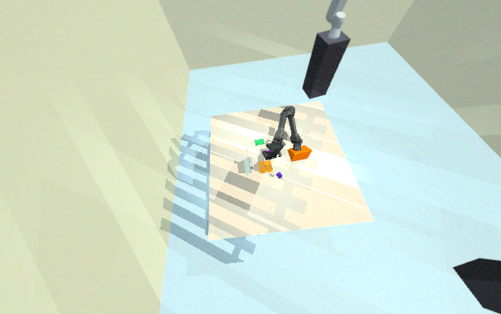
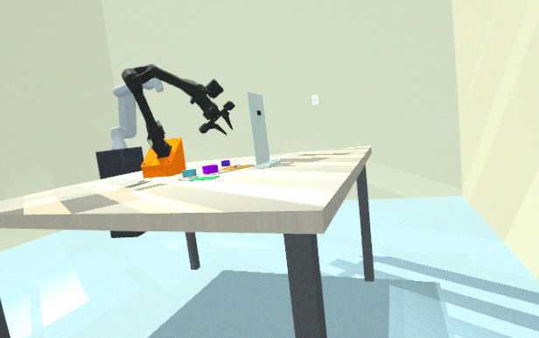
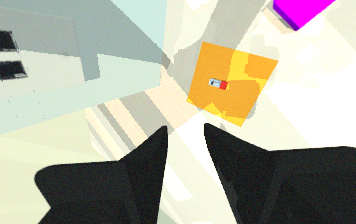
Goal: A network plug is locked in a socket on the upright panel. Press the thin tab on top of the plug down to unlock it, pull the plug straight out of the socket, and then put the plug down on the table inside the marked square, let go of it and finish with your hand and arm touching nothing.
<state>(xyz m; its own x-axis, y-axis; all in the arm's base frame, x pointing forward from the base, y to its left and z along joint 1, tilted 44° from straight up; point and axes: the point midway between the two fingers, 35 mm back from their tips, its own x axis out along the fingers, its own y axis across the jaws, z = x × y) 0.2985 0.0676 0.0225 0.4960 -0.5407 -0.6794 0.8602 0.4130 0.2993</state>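
The plug, a small pale body with a red end, lies on the orange marked square on the table. My gripper is partly open, with nothing between its fingertips. It hangs well above the table, apart from the plug and the panel. The upright pale panel stands beside the square. Its dark socket shows no plug in it. The plug's tab is too small to make out.
A purple block, a teal block and an indigo block stand on the table. A flat green patch lies there too. The arm rises from an orange base.
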